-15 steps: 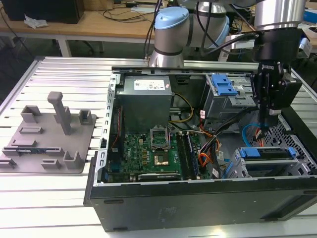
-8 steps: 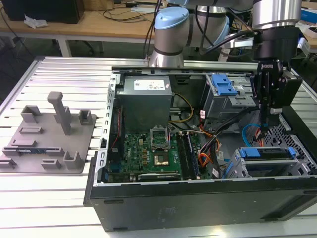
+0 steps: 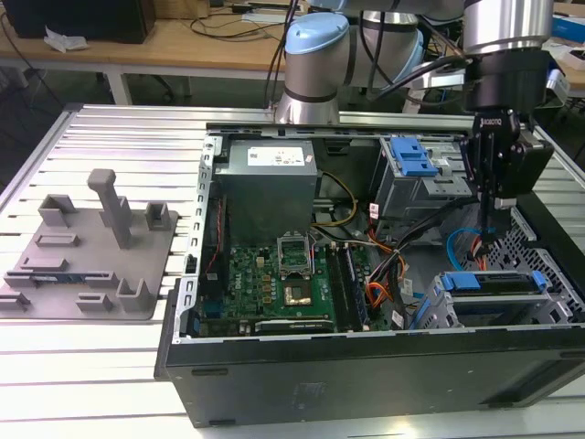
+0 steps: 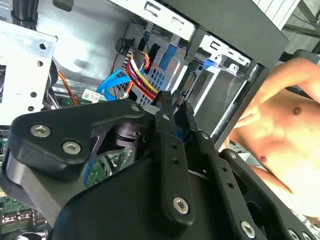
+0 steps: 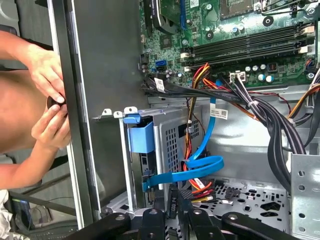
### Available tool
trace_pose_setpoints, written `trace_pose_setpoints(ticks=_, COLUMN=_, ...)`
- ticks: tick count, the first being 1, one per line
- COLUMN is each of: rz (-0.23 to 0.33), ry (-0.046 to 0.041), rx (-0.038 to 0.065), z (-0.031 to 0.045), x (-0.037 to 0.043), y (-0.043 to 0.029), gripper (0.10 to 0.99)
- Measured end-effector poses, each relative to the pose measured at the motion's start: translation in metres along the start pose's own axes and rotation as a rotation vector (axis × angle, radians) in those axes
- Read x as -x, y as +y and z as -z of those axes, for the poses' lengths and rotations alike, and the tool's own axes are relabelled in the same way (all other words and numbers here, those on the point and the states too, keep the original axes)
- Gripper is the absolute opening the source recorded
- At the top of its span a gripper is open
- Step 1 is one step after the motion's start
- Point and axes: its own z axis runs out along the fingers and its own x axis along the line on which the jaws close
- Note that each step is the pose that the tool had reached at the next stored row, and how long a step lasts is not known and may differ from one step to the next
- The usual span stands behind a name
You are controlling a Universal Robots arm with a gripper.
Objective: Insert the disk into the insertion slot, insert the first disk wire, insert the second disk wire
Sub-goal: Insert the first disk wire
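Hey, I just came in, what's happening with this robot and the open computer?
The robot arm's pincer is down inside an open computer case. The disk already sits in the insertion slot. The pincer hangs close to a blue data cable and red-and-yellow power wires. A person's hands work just outside the case.

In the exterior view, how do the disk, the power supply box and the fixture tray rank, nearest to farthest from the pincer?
1. The disk, just below the pincer.
2. The power supply box, toward the exterior view's left.
3. The fixture tray, outside the case, farthest left.
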Motion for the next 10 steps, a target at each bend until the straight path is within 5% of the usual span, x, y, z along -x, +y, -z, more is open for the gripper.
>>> trace_pose_setpoints(ticks=10, rz=0.017, ry=-0.0034, rx=-0.023, z=-0.0016, x=0.0028, y=0.0024, gripper=0.247)
